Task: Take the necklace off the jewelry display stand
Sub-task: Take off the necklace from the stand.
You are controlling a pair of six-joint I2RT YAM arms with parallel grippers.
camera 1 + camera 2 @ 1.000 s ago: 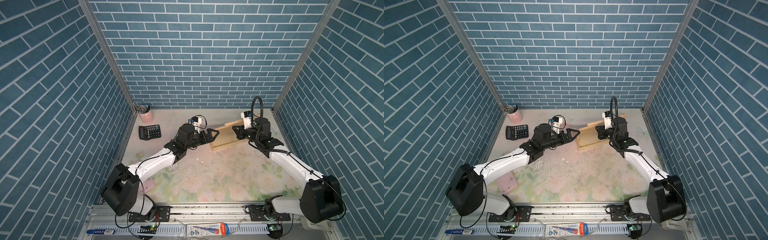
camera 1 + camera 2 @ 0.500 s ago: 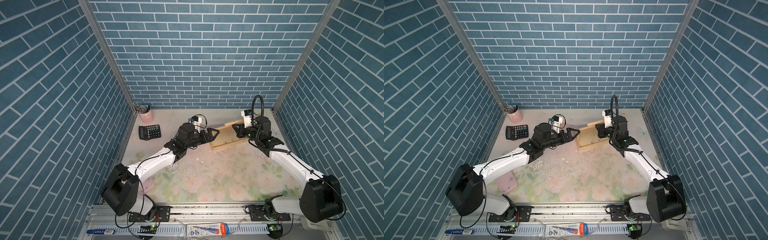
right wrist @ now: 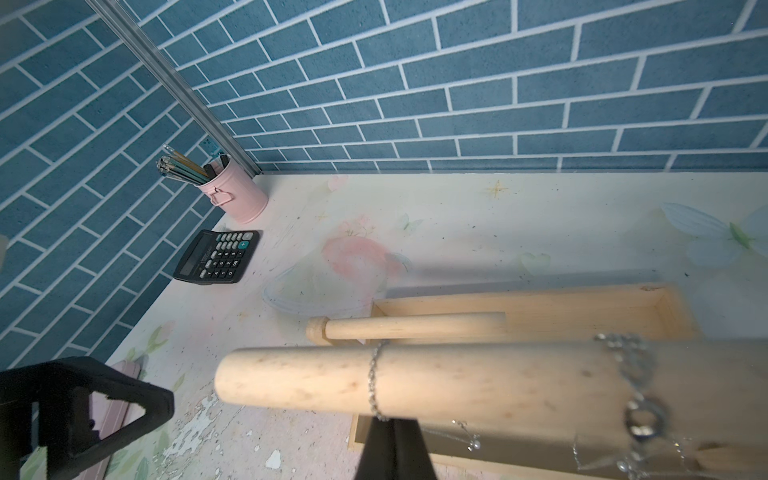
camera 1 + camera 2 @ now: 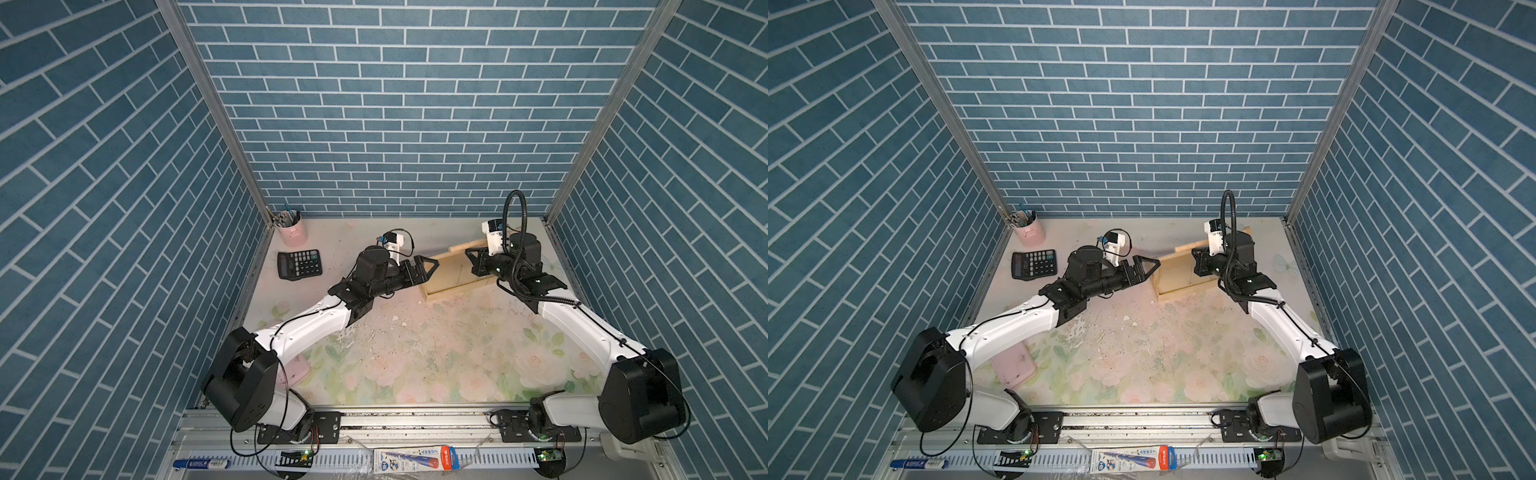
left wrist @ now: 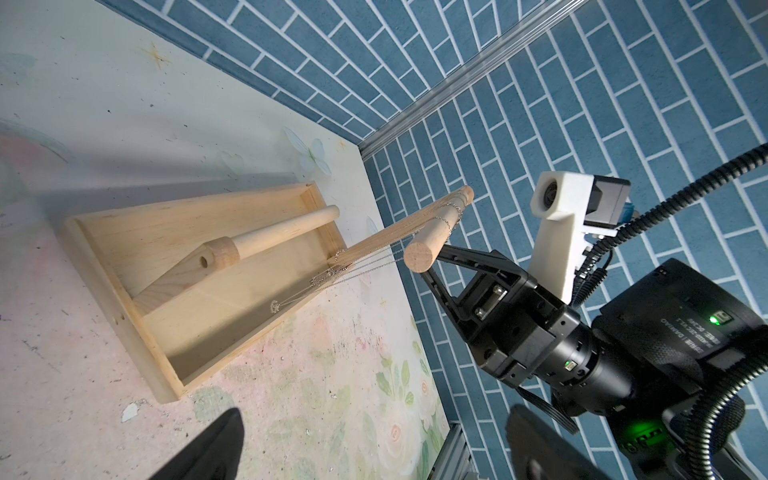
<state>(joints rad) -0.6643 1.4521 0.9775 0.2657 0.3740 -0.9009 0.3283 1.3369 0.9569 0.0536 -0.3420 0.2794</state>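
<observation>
Necklace loops over the bar of the stand, far on the table, right of centre. Right gripper is clamped tight on it just under the bar's left end. Left gripper hovers with jaws spread wide just beside the stand's left edge. Calculator and pink cup stand far left, well apart from it.

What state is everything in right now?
jewelry display stand: upright, base flat
necklace: looped over the bar, pinched below it
right gripper: shut on the necklace
left gripper: open, empty
pencil cup: upright, full
calculator: flat, keys up
</observation>
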